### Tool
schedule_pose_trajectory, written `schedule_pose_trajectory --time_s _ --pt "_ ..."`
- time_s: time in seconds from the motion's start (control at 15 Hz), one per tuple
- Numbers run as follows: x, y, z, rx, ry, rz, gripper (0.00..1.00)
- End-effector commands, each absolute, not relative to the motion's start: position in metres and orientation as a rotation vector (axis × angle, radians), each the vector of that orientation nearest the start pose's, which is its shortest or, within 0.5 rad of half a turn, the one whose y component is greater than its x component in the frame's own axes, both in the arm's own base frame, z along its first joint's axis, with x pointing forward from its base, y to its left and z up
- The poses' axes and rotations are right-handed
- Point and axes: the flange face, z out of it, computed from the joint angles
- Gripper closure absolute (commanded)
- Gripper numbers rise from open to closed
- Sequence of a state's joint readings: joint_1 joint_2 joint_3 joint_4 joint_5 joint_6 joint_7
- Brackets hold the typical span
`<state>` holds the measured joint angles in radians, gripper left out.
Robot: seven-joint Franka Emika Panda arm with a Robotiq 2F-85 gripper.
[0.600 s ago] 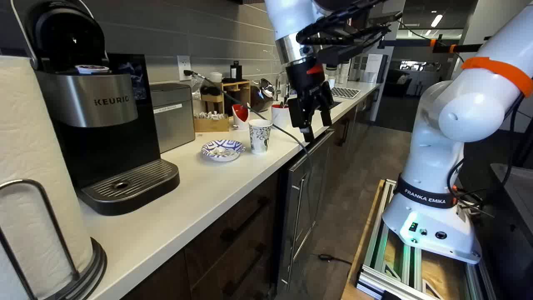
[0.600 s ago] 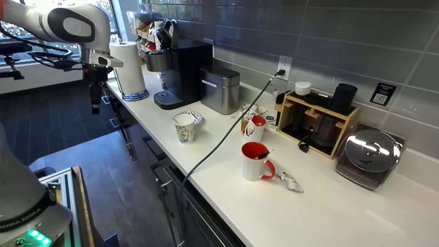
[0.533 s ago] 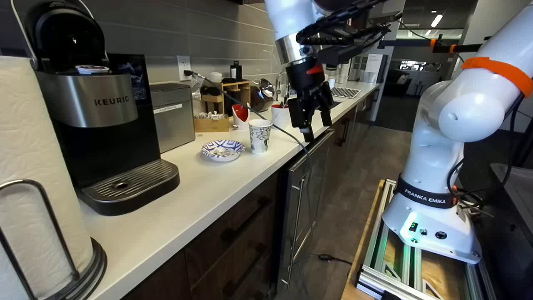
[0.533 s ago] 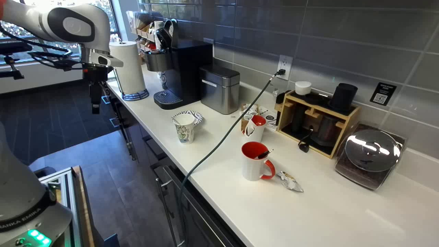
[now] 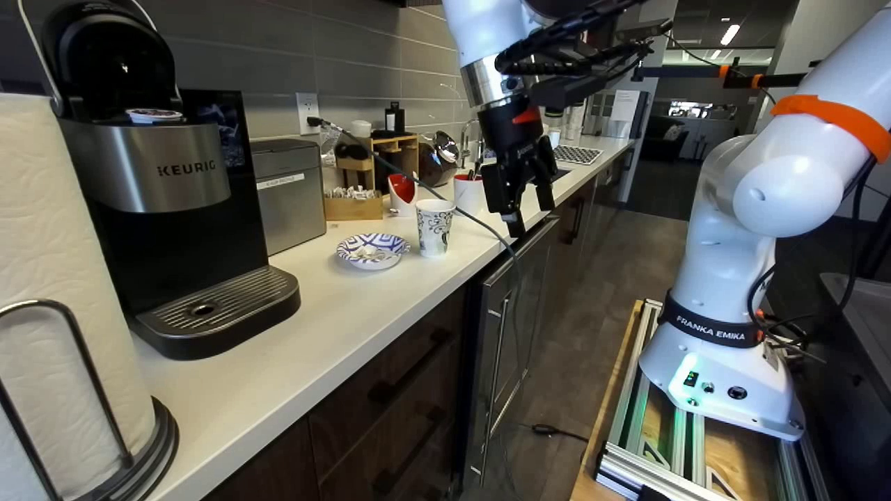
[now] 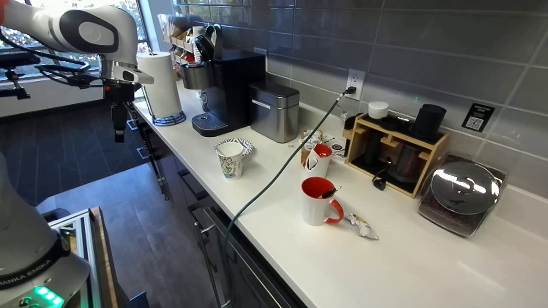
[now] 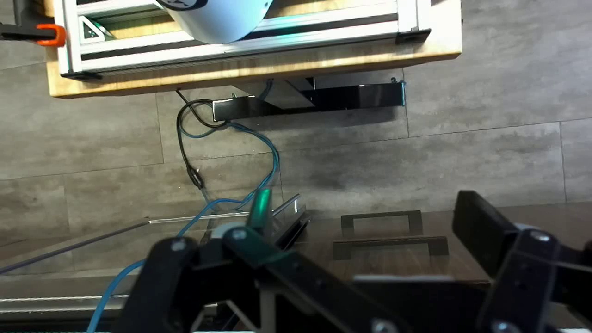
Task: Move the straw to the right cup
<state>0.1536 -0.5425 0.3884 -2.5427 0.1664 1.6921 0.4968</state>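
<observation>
A patterned paper cup (image 5: 434,229) stands upright on the counter; it also shows in an exterior view (image 6: 231,164). A thin pale stick, which looks like the straw (image 6: 219,150), leans at its rim. A white mug with red inside (image 6: 315,209) stands farther along the counter and holds a dark thin object (image 6: 329,193). Another red-and-white cup (image 6: 319,164) with a cut-out side stands behind it. My gripper (image 5: 530,216) is open and empty, beyond the counter's front edge, apart from the cups. In the wrist view its fingers (image 7: 367,215) are wide apart over floor and drawer fronts.
A patterned bowl (image 5: 373,252) sits beside the paper cup. A dark cable (image 6: 274,179) runs from the wall outlet across the counter and over its edge. A coffee machine (image 5: 174,167), a metal box (image 6: 275,111), a wooden organizer (image 6: 394,149) and a crumpled wrapper (image 6: 362,226) stand around.
</observation>
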Motion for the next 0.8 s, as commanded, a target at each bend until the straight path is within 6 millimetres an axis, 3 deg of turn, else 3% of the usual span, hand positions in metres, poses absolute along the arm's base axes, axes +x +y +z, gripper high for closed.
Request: schedule_pose_trajectory --time_s 0.0,0.2,0.47,0.73 --pt "0.29 0.192 0.418 -3.295 0.145 0.464 0.0" --pt "0.296 0.188 0.421 -3.284 0.176 0.44 0.0" --pt "0.328 0.136 0.449 -3.236 0.104 0.314 0.0" --pt "0.368 0.078 0.484 -3.226 -0.182 0.217 0.0"
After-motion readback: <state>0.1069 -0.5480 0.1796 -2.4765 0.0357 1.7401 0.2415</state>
